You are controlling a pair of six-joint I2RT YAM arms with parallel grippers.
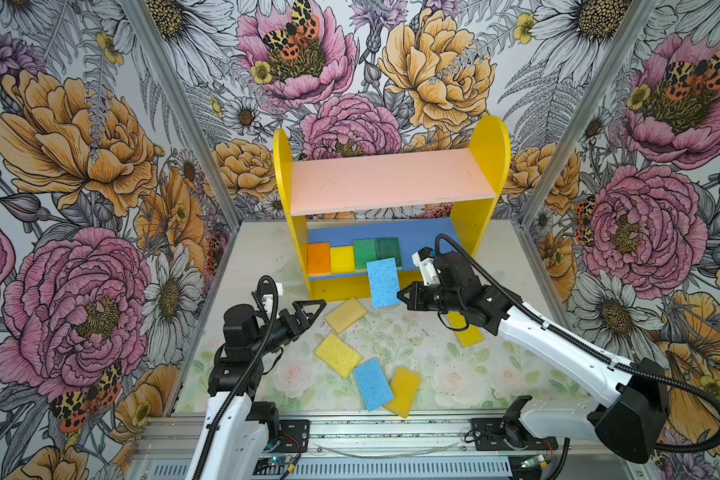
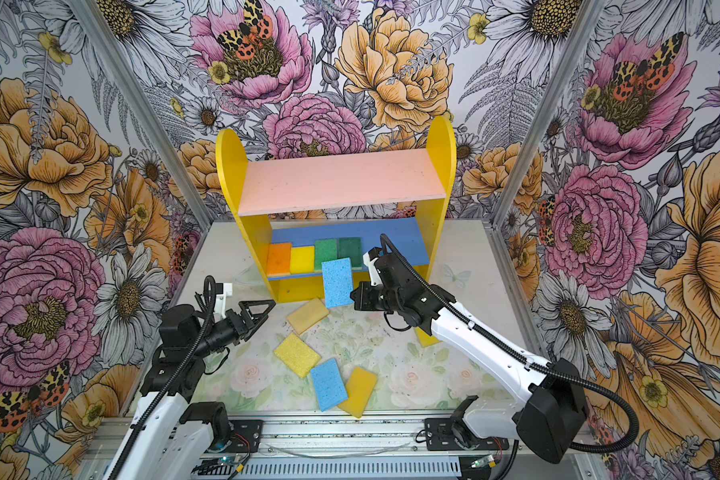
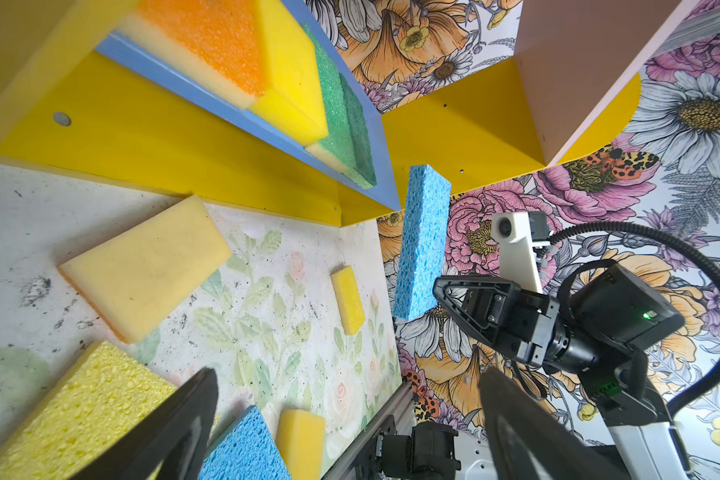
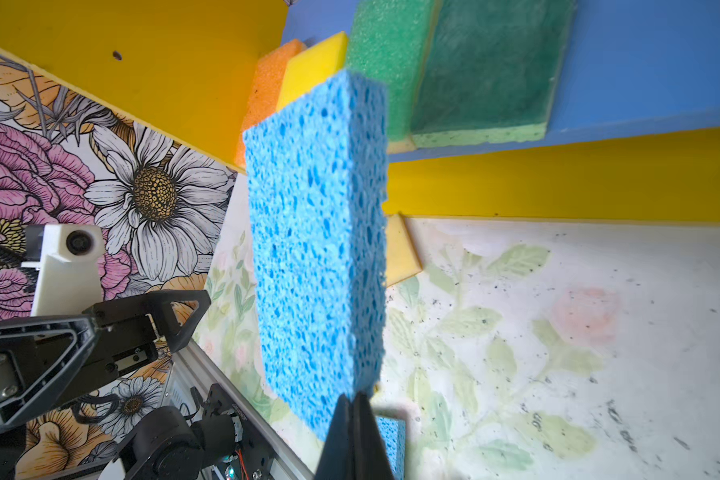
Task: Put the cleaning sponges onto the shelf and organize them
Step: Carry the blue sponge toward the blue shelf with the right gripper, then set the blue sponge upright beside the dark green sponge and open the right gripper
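Right hand [image 4: 355, 405] pinching blue sponge [image 4: 316, 249], yellow sponge [image 1: 469, 336] half hidden beneath arm

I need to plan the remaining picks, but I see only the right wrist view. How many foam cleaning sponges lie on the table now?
Observer: Five, in both top views: a pale yellow rectangular foam sponge, a porous yellow foam sponge, a light blue foam sponge, a deep yellow foam sponge, and a bright yellow foam sponge partly under the right arm.
Operator: Thank you. Is anything stored higher up?
Observer: No. The pink upper board of the yellow-sided wooden shelf carries nothing.
Operator: Do any loose ones touch?
Observer: Yes, the light blue foam sponge overlaps the deep yellow foam sponge's edge.
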